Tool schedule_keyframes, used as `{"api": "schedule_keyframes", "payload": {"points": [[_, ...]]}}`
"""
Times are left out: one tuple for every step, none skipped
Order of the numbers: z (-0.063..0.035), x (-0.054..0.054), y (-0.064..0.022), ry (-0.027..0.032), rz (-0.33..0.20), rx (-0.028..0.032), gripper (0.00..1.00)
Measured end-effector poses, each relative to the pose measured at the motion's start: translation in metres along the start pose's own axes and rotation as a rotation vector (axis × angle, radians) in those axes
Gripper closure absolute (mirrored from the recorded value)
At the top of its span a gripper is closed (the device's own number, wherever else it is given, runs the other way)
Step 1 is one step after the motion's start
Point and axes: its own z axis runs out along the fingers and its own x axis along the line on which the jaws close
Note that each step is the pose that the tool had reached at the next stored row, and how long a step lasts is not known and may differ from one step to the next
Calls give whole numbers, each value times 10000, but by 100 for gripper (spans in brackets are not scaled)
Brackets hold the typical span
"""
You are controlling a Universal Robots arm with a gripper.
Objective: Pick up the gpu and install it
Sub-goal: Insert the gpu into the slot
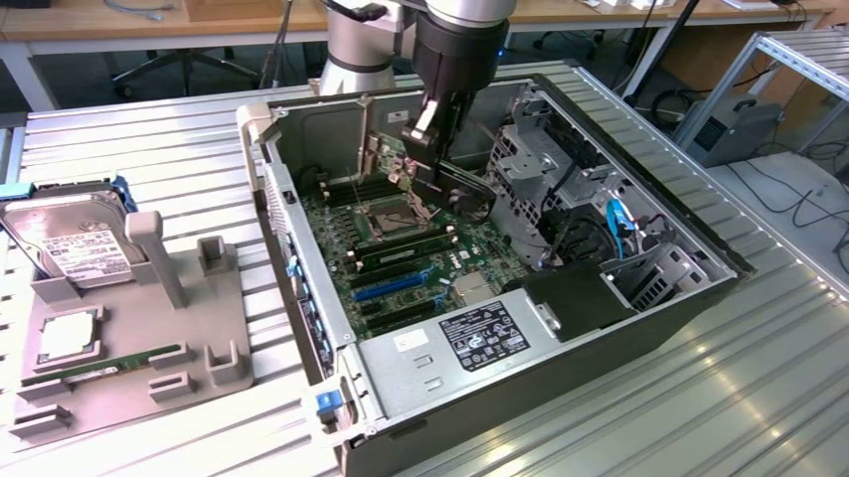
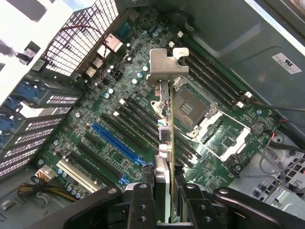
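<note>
- A robot gripper (image 1: 422, 127) reaches down into an open computer case (image 1: 558, 383) lying on a metal table.
- Its fingers (image 2: 143, 202) are clamped on the gpu (image 2: 169, 119), a thin card seen edge-on, silver bracket at the far end.
- The card hangs over the green motherboard (image 1: 398, 273), beside the processor socket (image 2: 193, 102).
- A hard drive (image 1: 74, 243) stands in a gray holder on the exterior view's left.

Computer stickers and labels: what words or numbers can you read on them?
No text is readable.
Black label on the grey power supply box: too small.
White label on the silver hard drive: too small.
White sticker on the grey case wall: blurred.
</note>
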Motion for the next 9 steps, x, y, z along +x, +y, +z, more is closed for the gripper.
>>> {"api": "schedule_keyframes", "payload": {"points": [[0,0,0,0,-17,-1,73],[1,0,0,0,-33,0,73],[1,0,0,0,-46,-1,73],[1,0,0,0,-63,-2,73],[1,0,0,0,-78,-2,73],[1,0,0,1,-97,-3,73],[2,0,0,0,-112,-3,73],[2,0,0,0,-131,-4,73],[3,0,0,0,-147,-4,73]]}}
